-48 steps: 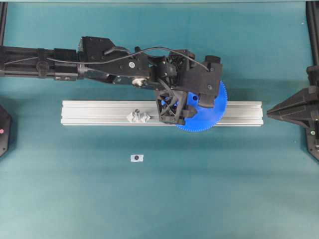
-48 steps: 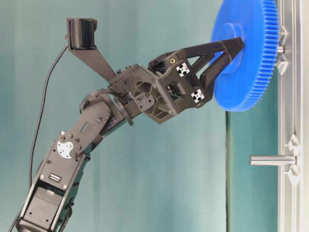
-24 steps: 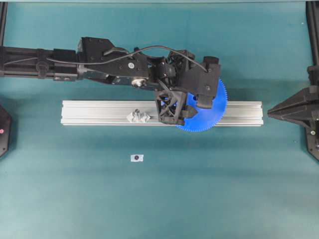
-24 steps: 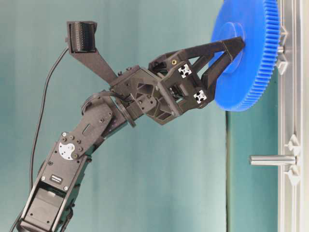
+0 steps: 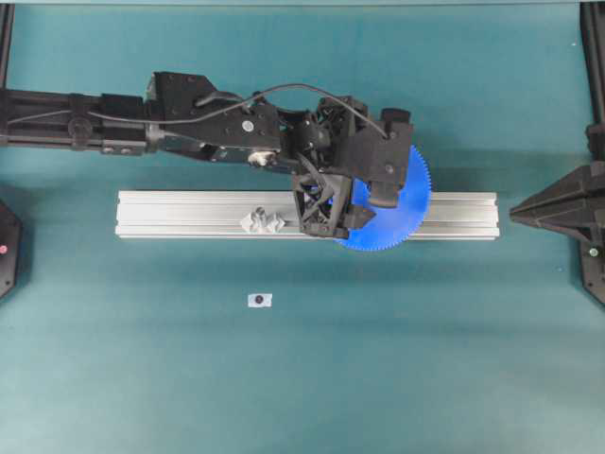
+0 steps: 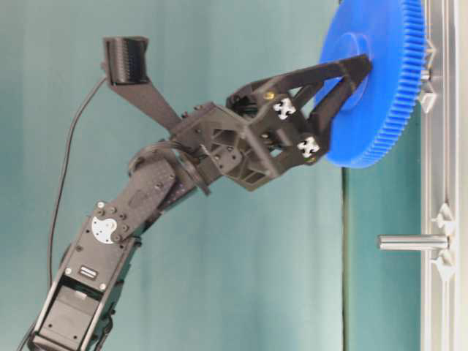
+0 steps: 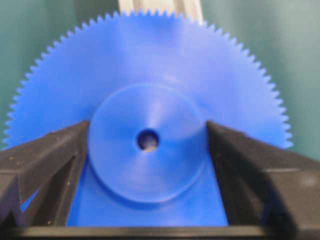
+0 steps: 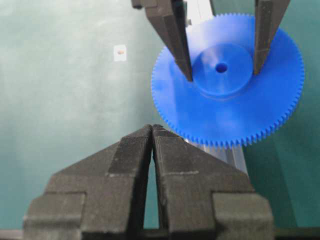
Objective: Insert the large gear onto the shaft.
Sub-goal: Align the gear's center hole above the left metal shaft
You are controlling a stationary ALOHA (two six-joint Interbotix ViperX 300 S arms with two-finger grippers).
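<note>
Seated flat on the aluminium rail [image 5: 189,214]: large gear [image 5: 402,222], toothed rim overhanging both rail edges. Spread wide about its hub with slim gaps either side, gripping nothing: left gripper [image 8: 222,67]. Parked well clear at the table's right edge, fingers pressed together, nothing held: right gripper [image 8: 151,131].

large gear [image 7: 150,90]: bright blue plastic, smooth with a soft satin sheen on the hub, fine moulded teeth round the rim
rail [image 5: 189,214]: bare silvery aluminium, brushed and lightly shiny, with long grooves
peg [image 6: 412,242]: polished silvery metal, smooth
left gripper [image 7: 147,150]: matt black plastic with a faintly grainy, printed look
right gripper [image 8: 152,150]: matt black plastic, fingers faced with a finely ribbed, rougher pad
surface [image 5: 302,378]: teal covering, matt and even, no gloss
cable [image 6: 66,183]: thin black cable with a smooth rubbery sheath
</note>
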